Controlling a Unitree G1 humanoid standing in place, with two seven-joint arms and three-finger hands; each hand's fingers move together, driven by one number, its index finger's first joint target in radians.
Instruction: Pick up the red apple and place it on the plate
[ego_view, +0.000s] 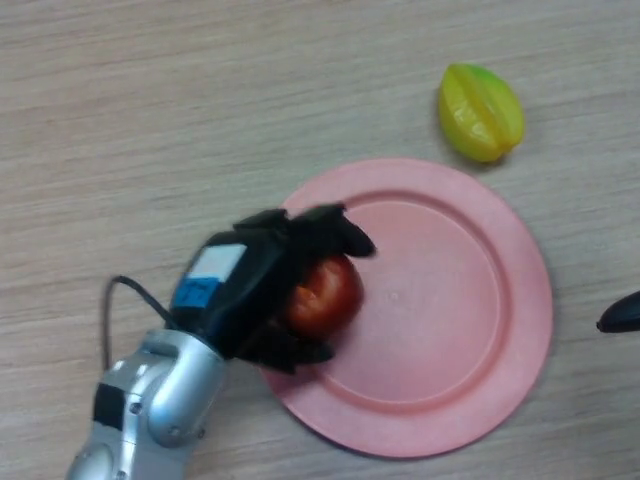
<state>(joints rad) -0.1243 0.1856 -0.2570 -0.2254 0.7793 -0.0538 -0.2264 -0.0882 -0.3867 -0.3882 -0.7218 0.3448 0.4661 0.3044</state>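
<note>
Over the round pink plastic plate's (470, 330) left rim, left hand (250, 285) clamped on glossy red apple (325, 295), placing step; next, lower and release.

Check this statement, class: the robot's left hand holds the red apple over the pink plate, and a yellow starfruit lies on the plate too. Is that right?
Not quite. In the head view the left hand does hold the red apple over the pink plate, but the yellow starfruit lies on the table beyond the rim, not on the plate.
</note>
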